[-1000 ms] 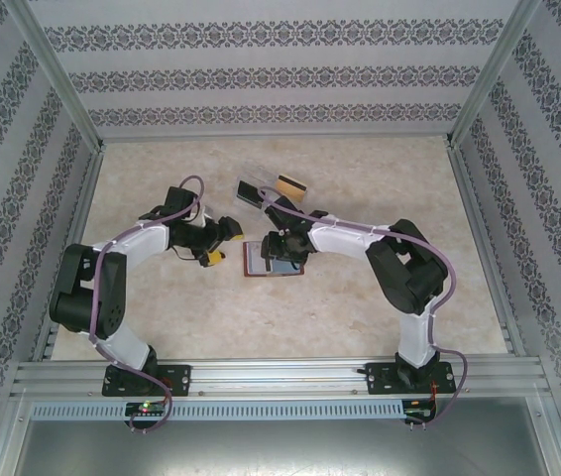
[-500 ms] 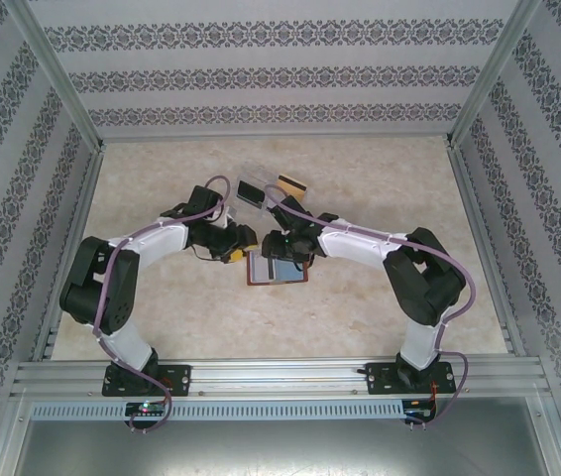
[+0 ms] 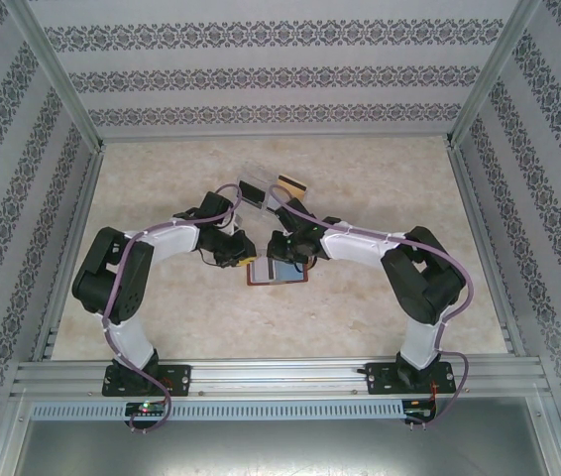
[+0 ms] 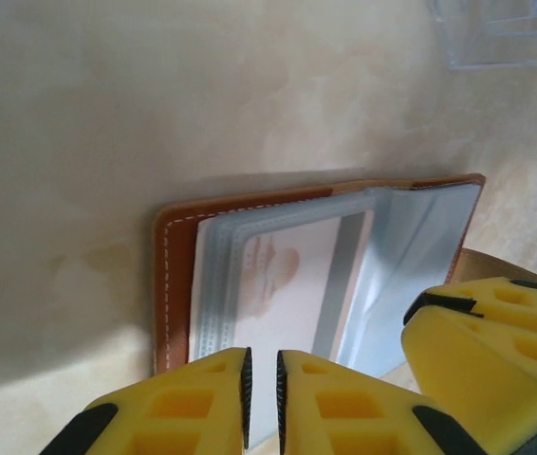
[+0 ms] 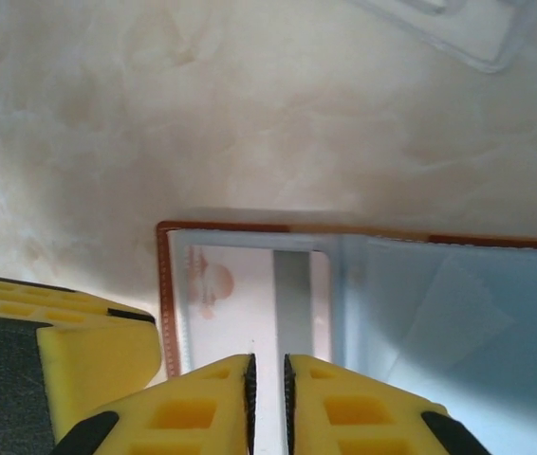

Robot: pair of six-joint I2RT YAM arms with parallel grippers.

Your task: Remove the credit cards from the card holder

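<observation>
The card holder (image 3: 279,270) lies open and flat on the tabletop (image 3: 409,198), midway between the two arms. Its blue-grey pockets face up, and a pale card (image 4: 283,270) shows through the clear sleeve next to the brown stitched edge. A yellow-orange card (image 3: 291,184) lies well apart at the far side, just beside the clear tray (image 3: 254,188). Both claws are down at the holder, close beside each other. The left claw (image 4: 262,368) is clenched to a thin slit and so is the right claw (image 5: 268,368); whether either pinches a card edge or a sleeve cannot be told. The step in hand looks to be steadying the holder and drawing the pale card out. To do it well, one claw should pin the leather cover while the other grips only the card's exposed edge. It should then pull along the pocket's opening, flat and slow, so the holder neither drags nor folds shut.
</observation>
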